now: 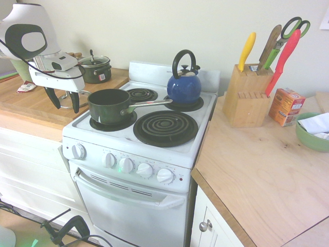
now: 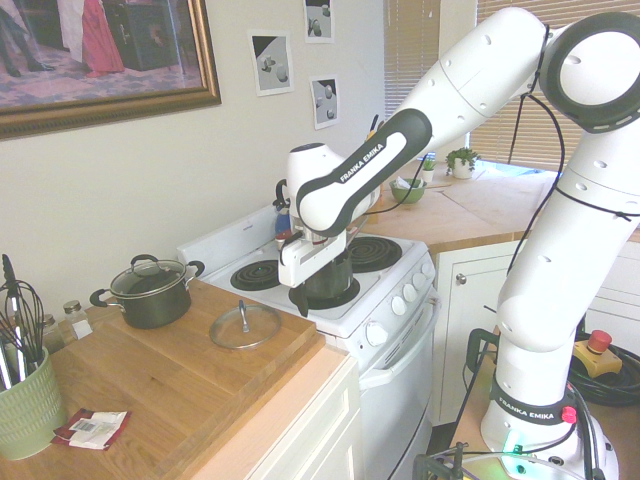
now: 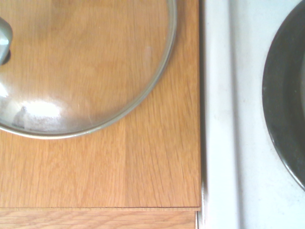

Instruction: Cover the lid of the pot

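The clear glass lid (image 2: 245,327) with its metal rim and small knob lies flat on the wooden counter (image 2: 180,380) left of the stove. In the wrist view the lid (image 3: 86,62) fills the upper part, over wood. The dark green pot (image 1: 109,105) stands uncovered on the stove's front left burner, its silver handle (image 1: 151,104) pointing toward the kettle. My gripper (image 1: 66,108) hangs open and empty just above the counter's edge, between the lid and the pot. In the first exterior view it hides part of the lid (image 1: 85,94).
A small dark lidded pot (image 1: 96,69) with a red label sits at the back of the counter. A blue kettle (image 1: 183,85) occupies the rear right burner. The knife block (image 1: 247,95), an orange box (image 1: 286,106) and a green bowl (image 1: 312,135) stand on the right counter.
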You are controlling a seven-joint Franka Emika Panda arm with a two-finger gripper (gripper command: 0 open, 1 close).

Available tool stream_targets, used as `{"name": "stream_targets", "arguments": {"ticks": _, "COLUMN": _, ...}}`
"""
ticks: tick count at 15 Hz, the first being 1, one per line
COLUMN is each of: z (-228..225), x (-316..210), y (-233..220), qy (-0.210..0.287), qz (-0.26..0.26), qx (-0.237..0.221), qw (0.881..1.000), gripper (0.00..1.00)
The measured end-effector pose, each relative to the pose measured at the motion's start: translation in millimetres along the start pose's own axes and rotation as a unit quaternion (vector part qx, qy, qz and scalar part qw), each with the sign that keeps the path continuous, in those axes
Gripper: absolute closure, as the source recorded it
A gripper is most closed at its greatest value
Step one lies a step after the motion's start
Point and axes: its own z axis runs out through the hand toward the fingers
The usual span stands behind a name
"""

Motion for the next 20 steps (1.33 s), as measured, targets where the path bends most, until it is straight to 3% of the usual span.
{"name": "stream_targets", "arguments": {"ticks": 5, "z": -21, "x": 3, "y": -18, "qy": 0.017, "qz": 0.024, "qx": 0.019, "qw": 0.999, "gripper": 0.00}}
{"name": "stream_targets", "arguments": {"ticks": 9, "z": -42, "x": 4, "y": -57, "qy": 0.041, "qz": 0.104, "qx": 0.055, "qw": 0.992, "gripper": 0.00}}
{"name": "stream_targets", "arguments": {"ticks": 14, "z": -34, "x": 7, "y": -102, "qy": 0.066, "qz": 0.194, "qx": 0.057, "qw": 0.977, "gripper": 0.00}}
{"name": "stream_targets", "arguments": {"ticks": 20, "z": -25, "x": -3, "y": -148, "qy": 0.070, "qz": 0.226, "qx": 0.053, "qw": 0.970, "gripper": 0.00}}
